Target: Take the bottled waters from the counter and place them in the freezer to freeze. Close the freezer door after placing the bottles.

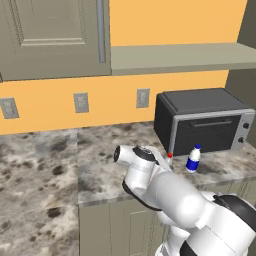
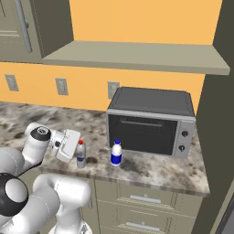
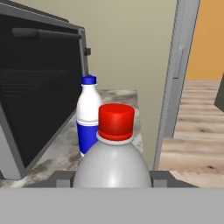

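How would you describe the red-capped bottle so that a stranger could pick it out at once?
Find the dark toaster oven on the speckled counter. Two small bottles stand before its door's left end. Take the left one, in the tool: red cap, greyer body, unlike the blue-capped, blue-banded bottle beside it.

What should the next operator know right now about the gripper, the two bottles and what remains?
Gripper: shut on the red-capped bottle, which stands on the counter, not yet lifted.
Blue-capped bottle: upright on the counter beside it, in front of the toaster oven, untouched.
Done: first bottle grasped.
Left: carry both bottles to the freezer, one after the other, then close its door.
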